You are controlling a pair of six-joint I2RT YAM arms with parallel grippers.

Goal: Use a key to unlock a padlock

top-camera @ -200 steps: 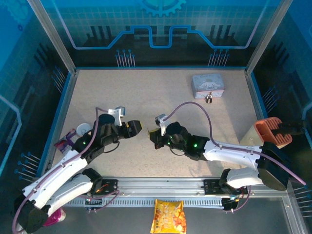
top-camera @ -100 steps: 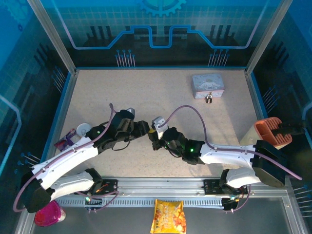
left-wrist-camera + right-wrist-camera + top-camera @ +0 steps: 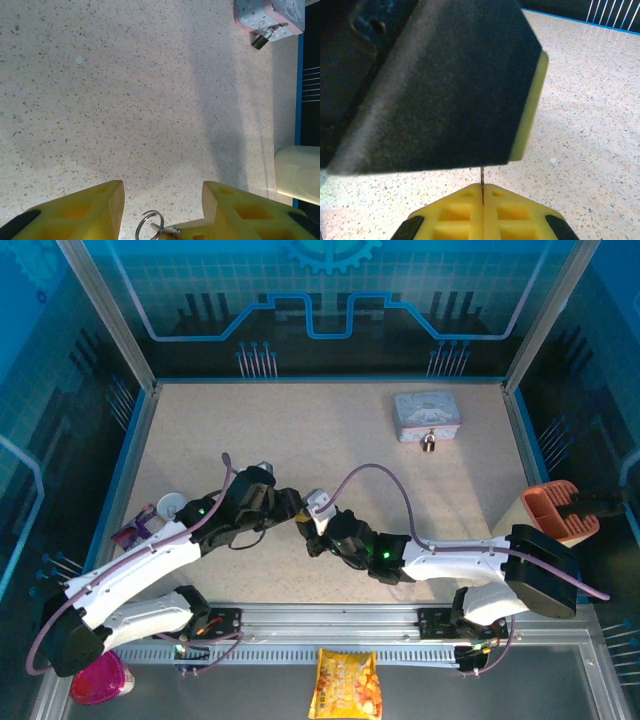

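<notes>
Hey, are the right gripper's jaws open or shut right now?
Shut. In the right wrist view, the right gripper has its yellow jaws pressed together, pinching the thin key between them.

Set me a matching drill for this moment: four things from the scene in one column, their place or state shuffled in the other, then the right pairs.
Things
1. padlock
2. key
3. left gripper
4. yellow snack packet

Place or state
A. open, fingers spread apart
B. off the table, past its near edge
C. pinched in the shut right gripper
D. right beside the grey tin, far right of the table

Pairs: 1-D, 2-C, 3-A, 4-B
</notes>
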